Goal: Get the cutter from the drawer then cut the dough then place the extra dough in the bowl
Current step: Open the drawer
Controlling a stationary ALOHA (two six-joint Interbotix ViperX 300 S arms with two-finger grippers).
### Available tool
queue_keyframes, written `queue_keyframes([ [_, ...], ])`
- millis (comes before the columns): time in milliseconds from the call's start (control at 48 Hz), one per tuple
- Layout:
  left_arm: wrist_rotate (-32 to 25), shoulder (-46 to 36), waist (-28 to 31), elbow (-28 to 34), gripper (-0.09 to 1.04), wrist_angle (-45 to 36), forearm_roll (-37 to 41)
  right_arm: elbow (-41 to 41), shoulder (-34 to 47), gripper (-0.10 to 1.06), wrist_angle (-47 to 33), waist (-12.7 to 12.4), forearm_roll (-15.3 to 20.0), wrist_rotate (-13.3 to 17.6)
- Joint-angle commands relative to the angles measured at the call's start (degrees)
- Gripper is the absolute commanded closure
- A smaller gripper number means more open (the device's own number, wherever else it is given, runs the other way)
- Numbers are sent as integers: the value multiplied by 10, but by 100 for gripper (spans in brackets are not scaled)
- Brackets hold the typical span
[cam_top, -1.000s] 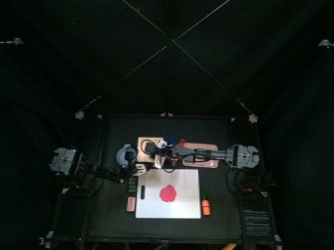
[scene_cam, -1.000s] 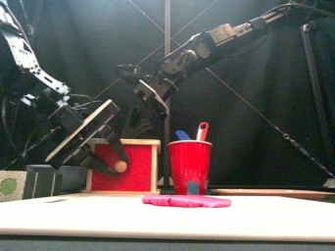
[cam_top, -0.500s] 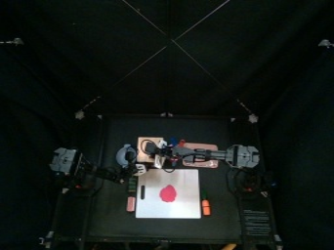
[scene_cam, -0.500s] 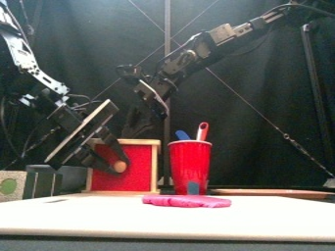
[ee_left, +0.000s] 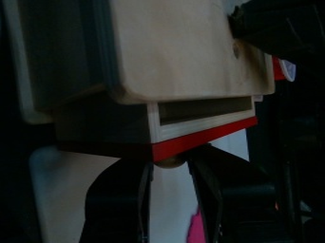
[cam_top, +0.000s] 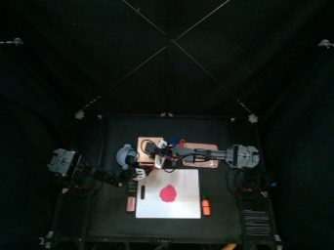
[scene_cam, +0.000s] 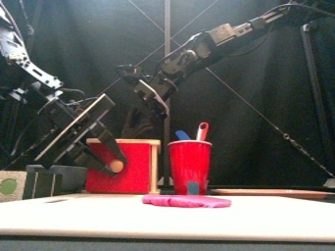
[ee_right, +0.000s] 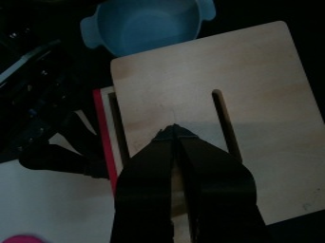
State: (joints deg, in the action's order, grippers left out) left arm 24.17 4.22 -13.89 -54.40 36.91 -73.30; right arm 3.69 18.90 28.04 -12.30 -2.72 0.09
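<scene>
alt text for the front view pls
The left gripper grips the knob on the red drawer front of a pale wooden box, with the right arm reaching down over it. Beside the box stands a red cup holding a blue toy knife and a red toy knife; flat pink dough lies on the white cutting board in front.

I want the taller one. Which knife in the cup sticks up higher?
The red knife; it pokes up above the blue knife, which barely clears the red cup rim.

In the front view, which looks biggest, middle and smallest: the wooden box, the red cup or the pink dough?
1. wooden box, partly hidden by an arm
2. red cup
3. pink dough, a thin flat strip, though nearest the camera
</scene>
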Motion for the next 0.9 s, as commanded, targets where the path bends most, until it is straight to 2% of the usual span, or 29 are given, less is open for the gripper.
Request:
queue_keyframes([
  [21,-1,-5,-18,4,48,-14,-1,6,7,94,12,-1,1,1],
  [354,0,-12,-60,8,48,-18,-28,7,16,94,30,3,4,2],
  [604,-1,-9,-70,24,48,-18,-29,8,17,94,33,4,4,2],
  [896,-1,-23,-75,-4,48,-18,-38,8,17,94,33,4,4,2],
])
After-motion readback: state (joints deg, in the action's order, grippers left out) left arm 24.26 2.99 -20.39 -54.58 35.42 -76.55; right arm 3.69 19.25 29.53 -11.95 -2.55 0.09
